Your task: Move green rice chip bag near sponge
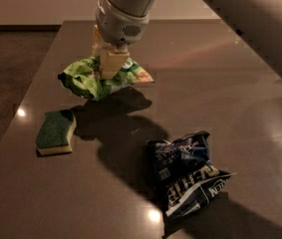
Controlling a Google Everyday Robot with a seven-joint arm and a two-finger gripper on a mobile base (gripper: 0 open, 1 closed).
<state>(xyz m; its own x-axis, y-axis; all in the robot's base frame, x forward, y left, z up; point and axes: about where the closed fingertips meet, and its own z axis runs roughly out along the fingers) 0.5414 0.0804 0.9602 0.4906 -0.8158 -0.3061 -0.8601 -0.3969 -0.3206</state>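
Note:
The green rice chip bag (88, 78) is bright green, wrinkled foil, with an orange-tan corner at its right. My gripper (108, 63) comes down from above and is opening at the bag's top middle, letting go of it just above the table. The bag's shadow falls on the table below and right of it. The sponge (56, 132), dark green on top with pale yellow foam sides, lies flat on the table a short way below and left of the bag, apart from it.
A crumpled dark blue bag with white lettering (188, 176) lies at the front right of the dark brown table (220, 88). The table's left edge (28, 91) runs close to the sponge, with floor beyond it.

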